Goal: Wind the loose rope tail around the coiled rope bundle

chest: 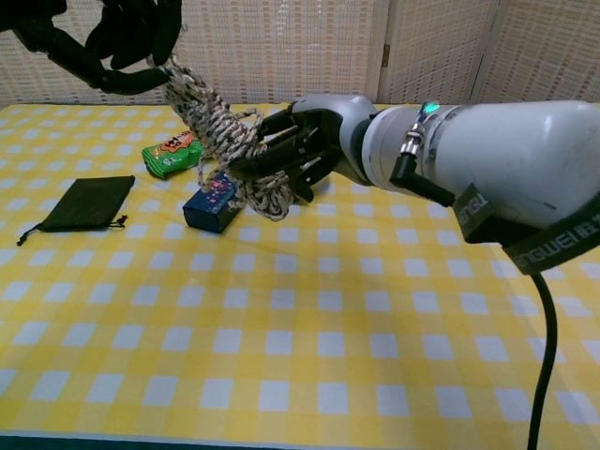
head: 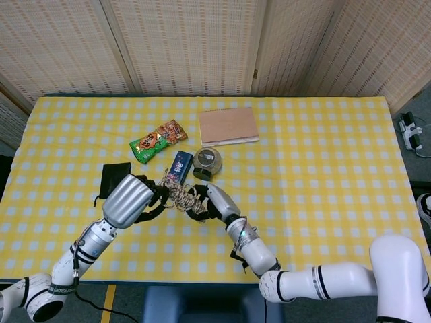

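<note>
We are holding the coiled rope bundle point(chest: 234, 155) up off the table point(chest: 309, 356), toward its near-left part, right hand point(chest: 300, 150) clasping it from the side so the coils stay free for wrapping. Just to the left, our left hand point(chest: 122, 42) is pinching the loose rope tail point(chest: 178, 80) close against the bundle's upper end, likely keeping the wrap tight. Farther back on the cloth: black pouch point(chest: 84, 202), blue box point(chest: 217, 199), snack packet point(head: 158, 140), jar point(head: 207, 161), and a notebook point(head: 228, 126) toward the far edge.
</note>
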Robot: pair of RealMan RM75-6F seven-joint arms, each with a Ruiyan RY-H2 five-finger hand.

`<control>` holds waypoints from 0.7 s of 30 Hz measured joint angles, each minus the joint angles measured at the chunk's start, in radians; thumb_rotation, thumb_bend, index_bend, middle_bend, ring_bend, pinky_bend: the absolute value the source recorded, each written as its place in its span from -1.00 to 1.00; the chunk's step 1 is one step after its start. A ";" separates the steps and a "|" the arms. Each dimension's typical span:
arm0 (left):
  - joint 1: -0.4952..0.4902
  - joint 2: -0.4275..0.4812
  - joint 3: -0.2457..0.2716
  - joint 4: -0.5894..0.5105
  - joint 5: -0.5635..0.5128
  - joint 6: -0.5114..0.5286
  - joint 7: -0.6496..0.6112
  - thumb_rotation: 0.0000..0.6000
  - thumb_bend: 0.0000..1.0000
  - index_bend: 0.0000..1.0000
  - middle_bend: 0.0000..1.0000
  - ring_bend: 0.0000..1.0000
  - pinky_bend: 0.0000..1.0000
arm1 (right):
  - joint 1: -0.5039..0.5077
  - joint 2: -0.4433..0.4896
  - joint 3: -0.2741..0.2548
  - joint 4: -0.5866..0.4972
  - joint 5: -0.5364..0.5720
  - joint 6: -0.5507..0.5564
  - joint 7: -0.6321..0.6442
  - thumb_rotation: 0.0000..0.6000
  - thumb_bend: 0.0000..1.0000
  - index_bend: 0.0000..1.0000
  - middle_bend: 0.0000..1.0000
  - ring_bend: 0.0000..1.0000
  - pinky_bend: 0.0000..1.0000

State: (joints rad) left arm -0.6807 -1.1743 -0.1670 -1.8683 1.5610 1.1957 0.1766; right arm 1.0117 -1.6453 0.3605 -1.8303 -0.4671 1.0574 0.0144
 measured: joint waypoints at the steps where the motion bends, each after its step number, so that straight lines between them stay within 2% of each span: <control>1: 0.007 -0.001 0.006 0.010 0.003 0.006 -0.015 1.00 0.09 0.32 0.60 0.52 0.49 | -0.014 -0.013 0.011 0.011 -0.009 0.012 0.021 1.00 -0.07 0.91 0.54 0.68 0.55; 7: 0.046 -0.002 0.031 0.063 0.008 0.038 -0.094 1.00 0.09 0.32 0.60 0.52 0.49 | -0.072 -0.048 0.047 0.049 -0.076 0.035 0.090 1.00 -0.07 0.91 0.54 0.67 0.55; 12: 0.073 -0.002 0.051 0.111 0.005 0.050 -0.150 1.00 0.09 0.33 0.60 0.52 0.49 | -0.111 -0.048 0.060 0.062 -0.150 0.012 0.150 1.00 -0.07 0.91 0.54 0.67 0.55; 21: 0.094 -0.025 0.084 0.193 -0.011 0.023 -0.181 1.00 0.09 0.33 0.60 0.52 0.49 | -0.183 -0.044 0.076 0.070 -0.343 -0.015 0.275 1.00 -0.07 0.92 0.54 0.66 0.55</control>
State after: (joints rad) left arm -0.5868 -1.1998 -0.0832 -1.6753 1.5500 1.2185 -0.0044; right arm 0.8290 -1.6893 0.4361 -1.7602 -0.8101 1.0419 0.2897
